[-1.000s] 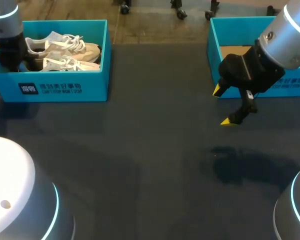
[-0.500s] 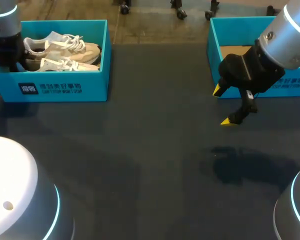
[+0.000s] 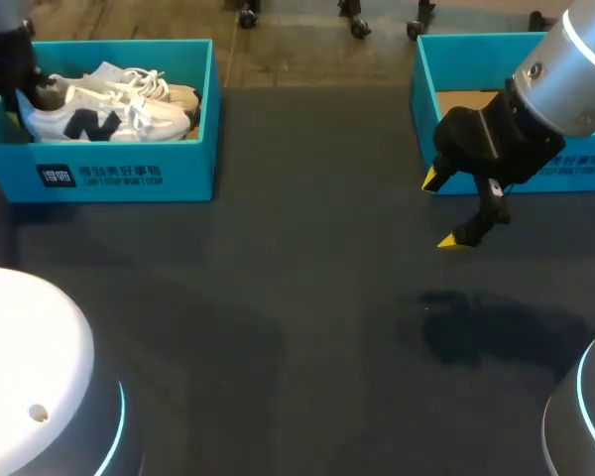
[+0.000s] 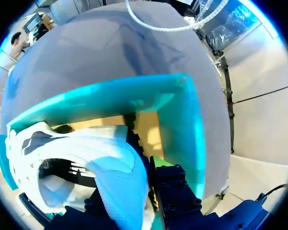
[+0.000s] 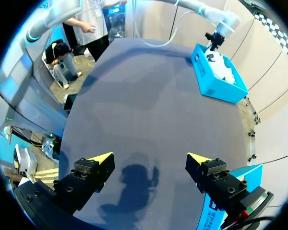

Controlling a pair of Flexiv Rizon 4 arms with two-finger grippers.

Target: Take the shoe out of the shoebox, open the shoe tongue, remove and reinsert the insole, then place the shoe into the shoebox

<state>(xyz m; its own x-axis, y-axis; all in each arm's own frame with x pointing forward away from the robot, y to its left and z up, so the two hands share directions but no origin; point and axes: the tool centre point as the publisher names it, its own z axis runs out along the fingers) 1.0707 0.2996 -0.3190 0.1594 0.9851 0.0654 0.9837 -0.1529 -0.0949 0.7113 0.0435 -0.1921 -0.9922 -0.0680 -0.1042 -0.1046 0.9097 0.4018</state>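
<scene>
A white shoe with a dark side logo is partly raised in the left blue shoebox, its side towards the camera. My left gripper holds it by the heel at the box's left end. In the left wrist view the heel collar sits clamped between my black fingers, above the box's cardboard floor. A second, beige shoe lies behind it in the box. My right gripper hangs open and empty over the table, in front of the right shoebox.
The right blue shoebox shows a bare cardboard bottom. In the right wrist view the open gripper looks across the dark table to the left shoebox. Wide dark tabletop lies between the two boxes.
My left gripper has shut on the white shoe's heel and lifted it, turning its logo side into view. The right arm has not moved.
</scene>
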